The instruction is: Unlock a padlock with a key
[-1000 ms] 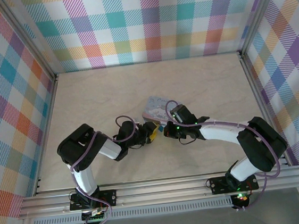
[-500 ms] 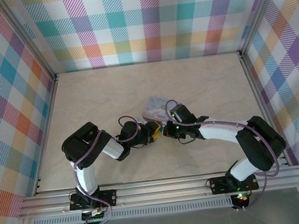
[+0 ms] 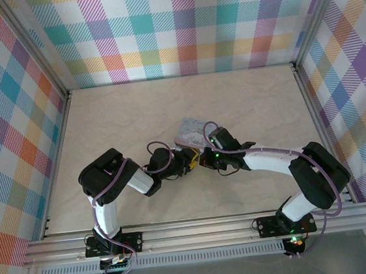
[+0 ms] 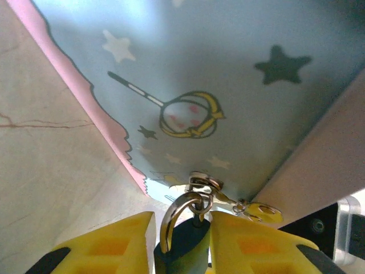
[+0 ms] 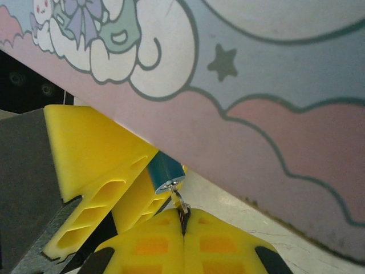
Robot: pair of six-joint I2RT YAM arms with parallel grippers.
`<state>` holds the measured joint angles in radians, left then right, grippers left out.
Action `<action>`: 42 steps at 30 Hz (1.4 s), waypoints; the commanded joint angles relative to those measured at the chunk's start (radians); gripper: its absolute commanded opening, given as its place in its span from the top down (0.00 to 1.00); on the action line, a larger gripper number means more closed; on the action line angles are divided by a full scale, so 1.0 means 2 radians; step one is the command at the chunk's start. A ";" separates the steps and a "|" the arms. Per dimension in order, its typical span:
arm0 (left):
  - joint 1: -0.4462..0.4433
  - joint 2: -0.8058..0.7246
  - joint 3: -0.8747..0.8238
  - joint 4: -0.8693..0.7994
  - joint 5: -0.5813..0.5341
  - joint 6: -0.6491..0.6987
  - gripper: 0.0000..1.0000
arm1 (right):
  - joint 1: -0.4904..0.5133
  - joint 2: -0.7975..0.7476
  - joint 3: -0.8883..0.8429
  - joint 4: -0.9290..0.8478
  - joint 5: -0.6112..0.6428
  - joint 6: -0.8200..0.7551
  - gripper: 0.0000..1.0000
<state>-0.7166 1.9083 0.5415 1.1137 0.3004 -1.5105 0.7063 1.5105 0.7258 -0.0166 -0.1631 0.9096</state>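
The padlock's small blue body (image 4: 188,251) sits between the yellow fingers of my left gripper (image 4: 181,228), which is shut on it. Its silvery shackle (image 4: 170,220) hooks through a metal ring on the pale blue cartoon tin (image 4: 228,85). In the right wrist view the padlock (image 5: 164,168) points its keyhole end at my right gripper (image 5: 183,220), which is shut on the thin key (image 5: 178,201). The key's tip is in the keyhole. In the top view the left gripper (image 3: 187,160) and the right gripper (image 3: 202,159) meet tip to tip just in front of the tin (image 3: 189,132).
A second golden key (image 4: 265,212) hangs on a small ring beside the shackle. The tin's pink and blue side (image 5: 274,85) stands close over both grippers. Bare marble tabletop (image 3: 122,117) lies all around, fenced by plaid walls.
My left gripper's jaws have narrowed onto the padlock, and the left arm has shifted slightly to the right. The right arm and key have not moved.
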 commanded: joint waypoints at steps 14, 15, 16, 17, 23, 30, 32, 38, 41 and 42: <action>-0.013 0.006 0.000 0.011 -0.014 -0.013 0.94 | -0.005 -0.016 0.004 0.036 -0.006 0.016 0.85; -0.013 0.005 0.000 0.009 -0.014 -0.012 0.96 | -0.006 -0.019 0.000 0.036 -0.004 0.017 0.82; -0.013 0.005 0.000 0.008 -0.014 -0.012 0.96 | -0.007 -0.021 -0.002 0.036 -0.002 0.017 0.80; -0.013 0.003 -0.001 0.007 -0.014 -0.011 0.98 | -0.009 -0.023 -0.005 0.037 -0.002 0.018 0.78; -0.012 0.002 -0.002 0.004 -0.015 -0.011 1.00 | -0.013 -0.038 -0.017 0.037 0.007 0.019 0.65; -0.013 -0.001 -0.002 0.003 -0.014 -0.010 1.00 | -0.021 -0.062 -0.028 0.012 0.030 0.007 0.61; -0.012 -0.002 -0.002 0.002 -0.015 -0.010 1.00 | -0.024 -0.070 -0.033 0.012 0.034 0.006 0.61; -0.013 -0.004 -0.002 0.001 -0.014 -0.010 1.00 | -0.034 -0.097 -0.036 -0.002 0.053 -0.023 0.56; -0.013 -0.007 -0.002 -0.001 -0.014 -0.009 1.00 | -0.038 -0.121 -0.032 -0.020 0.073 -0.054 0.49; -0.013 -0.008 -0.002 -0.002 -0.014 -0.009 1.00 | -0.039 -0.132 -0.031 -0.026 0.082 -0.067 0.46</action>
<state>-0.7246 1.9118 0.5411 1.1301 0.2745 -1.5257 0.6361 1.3025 0.6613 -0.0269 -0.0547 0.8642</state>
